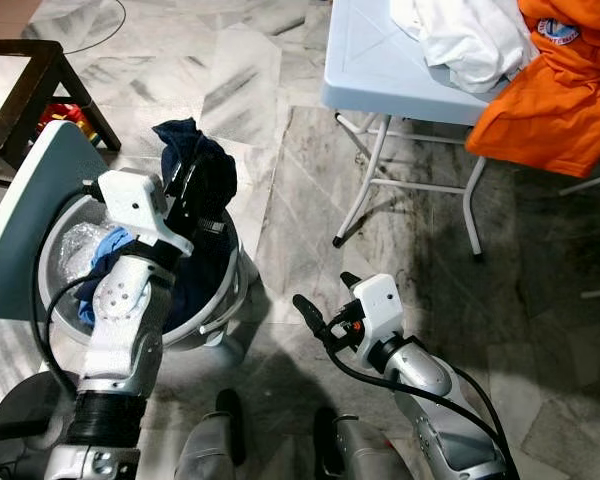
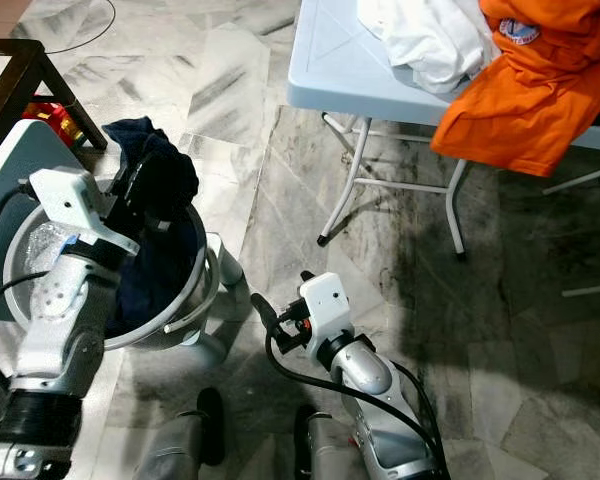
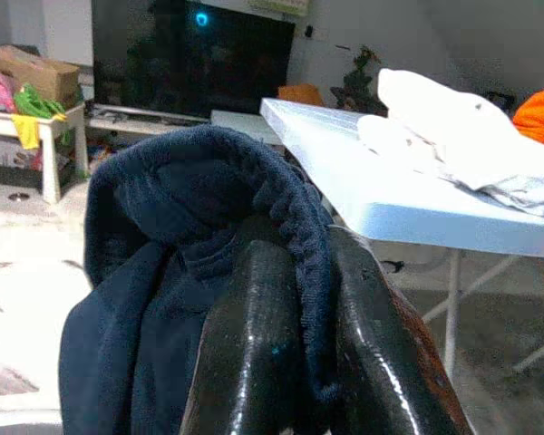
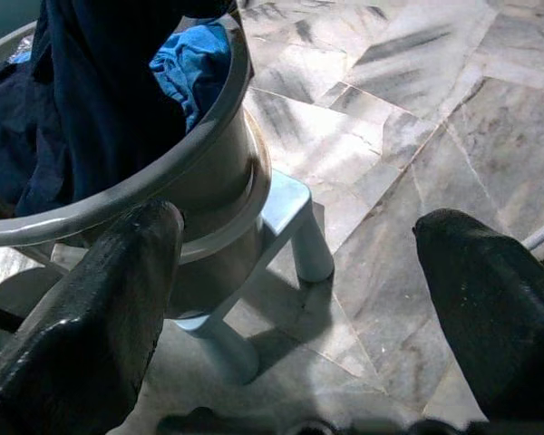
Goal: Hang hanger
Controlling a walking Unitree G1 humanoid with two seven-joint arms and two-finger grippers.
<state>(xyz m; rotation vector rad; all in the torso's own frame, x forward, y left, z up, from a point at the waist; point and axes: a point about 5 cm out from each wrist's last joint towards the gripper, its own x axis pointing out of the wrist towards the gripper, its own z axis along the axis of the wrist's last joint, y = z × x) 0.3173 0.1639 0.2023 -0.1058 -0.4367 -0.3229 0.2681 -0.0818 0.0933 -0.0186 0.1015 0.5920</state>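
My left gripper (image 1: pixel 187 187) is shut on a dark navy garment (image 1: pixel 208 168) and holds it up over a round grey basin (image 1: pixel 223 306) at my left. In the left wrist view the ribbed hem of the navy garment (image 3: pixel 168 299) is pinched between the two black fingers (image 3: pixel 254 344). A bright blue cloth (image 1: pixel 111 246) lies inside the basin. My right gripper (image 1: pixel 326 294) hovers low over the marble floor just right of the basin, open and holding nothing. No hanger can be seen.
A light-blue folding table (image 1: pixel 375 70) stands at the back right with white clothes (image 1: pixel 470 38) and an orange garment (image 1: pixel 562 92) draped over its edge. The basin rests on a small pale stool (image 4: pixel 292 210). A dark wooden table (image 1: pixel 28 72) is at the far left.
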